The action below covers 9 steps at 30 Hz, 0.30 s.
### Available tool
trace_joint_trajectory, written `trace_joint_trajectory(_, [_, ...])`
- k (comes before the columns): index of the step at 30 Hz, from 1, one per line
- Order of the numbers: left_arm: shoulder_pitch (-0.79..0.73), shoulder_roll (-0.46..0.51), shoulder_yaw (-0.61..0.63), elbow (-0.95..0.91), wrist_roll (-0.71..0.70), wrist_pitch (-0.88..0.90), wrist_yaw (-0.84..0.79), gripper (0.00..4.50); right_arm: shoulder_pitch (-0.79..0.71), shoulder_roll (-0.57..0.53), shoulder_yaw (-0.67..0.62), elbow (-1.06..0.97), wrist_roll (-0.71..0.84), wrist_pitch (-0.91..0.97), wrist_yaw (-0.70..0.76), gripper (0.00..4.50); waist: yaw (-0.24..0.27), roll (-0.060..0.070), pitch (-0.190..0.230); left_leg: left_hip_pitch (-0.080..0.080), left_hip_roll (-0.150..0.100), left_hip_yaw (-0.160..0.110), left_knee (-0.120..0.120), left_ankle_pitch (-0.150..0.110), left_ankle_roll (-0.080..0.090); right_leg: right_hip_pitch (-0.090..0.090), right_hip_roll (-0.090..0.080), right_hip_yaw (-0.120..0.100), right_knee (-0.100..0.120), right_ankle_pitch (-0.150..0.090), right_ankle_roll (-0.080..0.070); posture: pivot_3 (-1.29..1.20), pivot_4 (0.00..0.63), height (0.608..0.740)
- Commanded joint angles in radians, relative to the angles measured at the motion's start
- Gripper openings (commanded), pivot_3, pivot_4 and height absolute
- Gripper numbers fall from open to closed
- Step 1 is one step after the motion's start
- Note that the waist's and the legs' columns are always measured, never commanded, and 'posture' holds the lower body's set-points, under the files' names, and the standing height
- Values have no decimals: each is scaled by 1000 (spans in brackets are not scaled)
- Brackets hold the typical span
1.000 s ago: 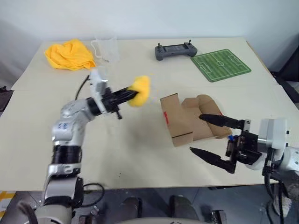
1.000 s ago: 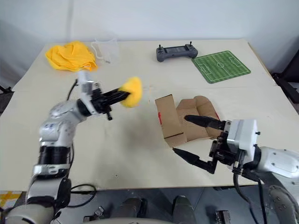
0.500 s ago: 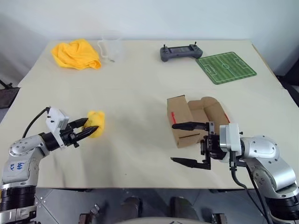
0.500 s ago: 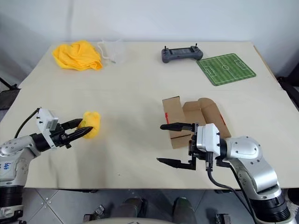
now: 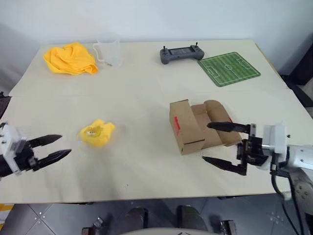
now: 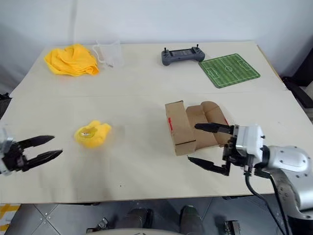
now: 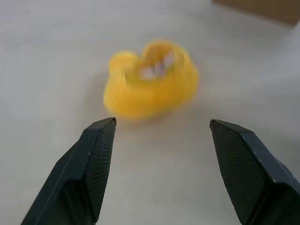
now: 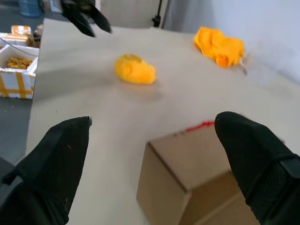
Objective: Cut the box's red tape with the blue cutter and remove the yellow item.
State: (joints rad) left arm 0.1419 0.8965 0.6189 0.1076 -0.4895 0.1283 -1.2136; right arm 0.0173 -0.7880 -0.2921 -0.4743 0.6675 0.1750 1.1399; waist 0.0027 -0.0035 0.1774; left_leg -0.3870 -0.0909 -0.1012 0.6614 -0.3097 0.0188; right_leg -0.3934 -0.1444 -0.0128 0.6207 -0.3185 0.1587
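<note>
Table: we are looking down on a wide cream tabletop (image 5: 146, 93) set against a pale wall.
Yellow item: we are seeing the yellow item (image 5: 97, 133) lying free on the near-left part of the table, well to the left of the box and touching neither gripper.
Left gripper: we are holding the left gripper (image 5: 53, 147) at the near-left edge, its two black fingers spread apart and gripping nothing; the yellow item is sitting just beyond and to the right of the tips, with bare table showing between.
Left wrist view: we are seeing the yellow item (image 7: 150, 79) lying ahead of the parted fingers (image 7: 96, 154), clear of both.
Box: we are seeing the box (image 5: 193, 127) resting right of centre with its flaps standing open toward the right.
Red tape: we are seeing the red tape (image 5: 176, 123) showing as a thin red strip on the box's left-hand face.
Right gripper: we are holding the right gripper (image 5: 215, 143) at the near right, pointing left, its fingers spread wide and empty; the far finger is reaching over the open box, the near one is hovering in front of it.
Blue cutter: we are not able to make it out with any certainty.
Far side: we are seeing a yellow cloth (image 5: 69, 58) at the far left, a clear plastic cup (image 5: 109, 51) beside it, a grey controller (image 5: 181, 53) and a green pitch mat (image 5: 228, 68) to the far right.
</note>
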Motion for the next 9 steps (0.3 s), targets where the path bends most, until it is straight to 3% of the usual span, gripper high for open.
trace_joint_trajectory(1, [49,-53,28,-65,36,-120,40,3391,43,4,-19,-48,-9,-30,3,4500,5,0,0,0,0,0,0,0,0,1,-1,0,0,0,0,0,150,740])
trace_joint_trajectory(9, [105,-114,11,-165,66,-131,155,3391,64,43,1,-34,-52,-77,-26,4500,20,0,0,1,0,1,1,0,0,1,0,1,0,0,0,0,150,740])
